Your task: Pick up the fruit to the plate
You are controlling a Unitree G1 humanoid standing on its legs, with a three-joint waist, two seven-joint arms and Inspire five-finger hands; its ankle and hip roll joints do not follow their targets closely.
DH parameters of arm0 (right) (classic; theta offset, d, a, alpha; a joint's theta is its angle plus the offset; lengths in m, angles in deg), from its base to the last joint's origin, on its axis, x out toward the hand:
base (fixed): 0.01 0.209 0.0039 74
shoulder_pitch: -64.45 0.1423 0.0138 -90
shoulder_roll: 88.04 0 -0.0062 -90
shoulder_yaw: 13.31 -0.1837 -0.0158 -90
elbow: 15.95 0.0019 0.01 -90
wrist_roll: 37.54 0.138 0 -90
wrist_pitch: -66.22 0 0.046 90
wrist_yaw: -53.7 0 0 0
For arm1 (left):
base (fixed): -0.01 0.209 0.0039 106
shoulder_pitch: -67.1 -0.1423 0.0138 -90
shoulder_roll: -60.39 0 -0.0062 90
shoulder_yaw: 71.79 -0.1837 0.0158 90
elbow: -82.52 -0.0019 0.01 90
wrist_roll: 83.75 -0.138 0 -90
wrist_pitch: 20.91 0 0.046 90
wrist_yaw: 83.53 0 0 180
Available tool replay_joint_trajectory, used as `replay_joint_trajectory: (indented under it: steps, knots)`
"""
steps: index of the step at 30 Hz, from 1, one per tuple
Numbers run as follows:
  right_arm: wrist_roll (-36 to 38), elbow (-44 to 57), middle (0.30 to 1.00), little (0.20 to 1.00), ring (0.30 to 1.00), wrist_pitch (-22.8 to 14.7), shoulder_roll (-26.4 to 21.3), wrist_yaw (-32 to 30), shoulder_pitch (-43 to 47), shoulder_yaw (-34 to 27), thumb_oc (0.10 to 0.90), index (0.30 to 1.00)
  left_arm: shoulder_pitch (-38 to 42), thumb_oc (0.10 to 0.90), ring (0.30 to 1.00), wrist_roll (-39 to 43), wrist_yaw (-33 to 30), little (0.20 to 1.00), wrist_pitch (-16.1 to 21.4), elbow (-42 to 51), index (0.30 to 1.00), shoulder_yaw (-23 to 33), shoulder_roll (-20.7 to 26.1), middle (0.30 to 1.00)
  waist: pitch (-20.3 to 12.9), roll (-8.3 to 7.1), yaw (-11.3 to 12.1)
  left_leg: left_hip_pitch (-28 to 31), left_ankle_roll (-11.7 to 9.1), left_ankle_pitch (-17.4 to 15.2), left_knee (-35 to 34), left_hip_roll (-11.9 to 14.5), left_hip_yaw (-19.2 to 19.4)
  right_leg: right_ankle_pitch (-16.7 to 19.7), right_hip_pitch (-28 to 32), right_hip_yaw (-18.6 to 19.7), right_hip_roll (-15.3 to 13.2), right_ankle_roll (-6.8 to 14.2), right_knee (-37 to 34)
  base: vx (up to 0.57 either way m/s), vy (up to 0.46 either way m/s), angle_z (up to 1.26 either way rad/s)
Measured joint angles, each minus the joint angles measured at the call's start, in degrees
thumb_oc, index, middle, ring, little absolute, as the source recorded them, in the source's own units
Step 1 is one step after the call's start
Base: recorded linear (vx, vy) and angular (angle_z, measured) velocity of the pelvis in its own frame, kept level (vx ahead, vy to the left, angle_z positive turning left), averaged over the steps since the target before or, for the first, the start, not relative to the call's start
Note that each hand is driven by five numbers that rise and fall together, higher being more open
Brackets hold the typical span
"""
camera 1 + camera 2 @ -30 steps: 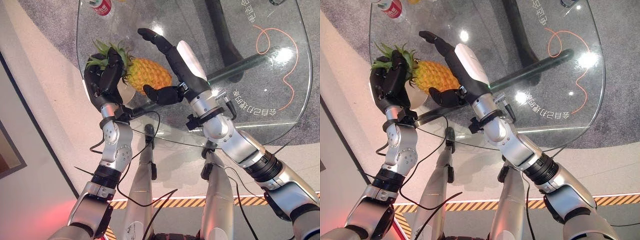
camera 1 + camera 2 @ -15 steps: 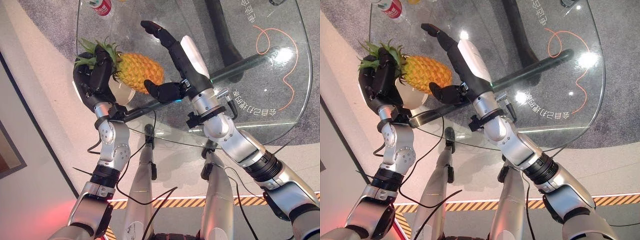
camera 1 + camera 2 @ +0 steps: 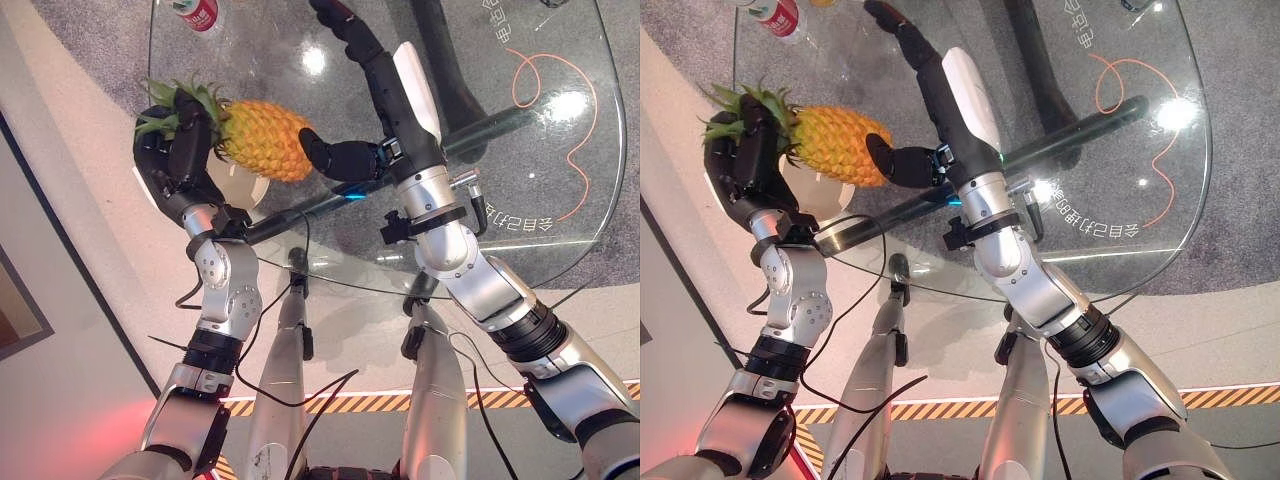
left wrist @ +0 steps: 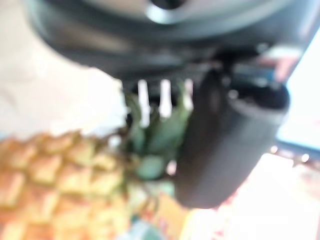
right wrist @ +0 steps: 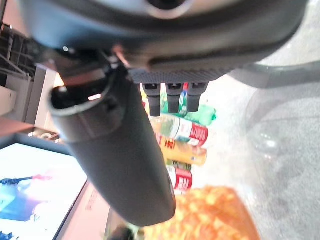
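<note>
A yellow pineapple (image 3: 265, 140) lies on its side above a small white plate (image 3: 243, 187) at the near left of the glass table (image 3: 560, 250). My left hand (image 3: 175, 160) is shut round its green crown (image 4: 155, 135), and the thumb (image 4: 225, 140) closes over the leaves. My right hand (image 3: 385, 90) is open, its fingers stretched straight out past the fruit. Its thumb (image 3: 335, 158) rests against the pineapple's blunt end (image 5: 210, 215). I cannot tell whether the fruit touches the plate.
A bottle with a red label (image 3: 195, 12) stands at the table's far left edge, and several more bottles (image 5: 180, 140) show beyond the right hand. An orange printed line loops at the right. A dark bar (image 3: 500, 125) runs under the glass.
The left hand has carried the pineapple by its crown a little left and farther away. The right hand has reached farther out, its thumb staying at the fruit's end.
</note>
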Motion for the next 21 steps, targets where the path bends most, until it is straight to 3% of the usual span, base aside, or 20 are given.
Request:
replay_joint_trajectory:
  steps: [16, 21]
  knots:
    - [0.1, -0.7, 0.900, 0.900, 0.900, -4.8, 0.0, -8.8, -8.0, -8.2, 0.800, 0.900, -0.6, 0.100, 0.300, -3.8, -0.9, 0.200, 1.6, 0.0, 0.300, 1.6, 0.0, 0.300, 0.1, -0.10, -2.1, 0.1, 0.0, 0.0, -0.1, 0.1, 0.2, 0.1, 0.0, 0.2, 0.1, 0.0, -0.1, 0.00, 0.000, 0.00]
    - [3.2, -2.1, 0.900, 0.900, 0.900, -5.8, 0.0, -13.1, -11.9, -11.5, 0.800, 0.900, -1.1, 0.100, 0.300, -6.0, -2.1, 0.200, 2.5, 0.0, 0.300, 2.7, 0.2, 0.300, 0.1, -0.11, -2.4, 0.3, 0.1, 0.0, -0.2, 0.1, 0.3, 0.1, 0.0, 0.3, 0.1, 0.0, -0.2, 0.00, 0.008, 0.00]
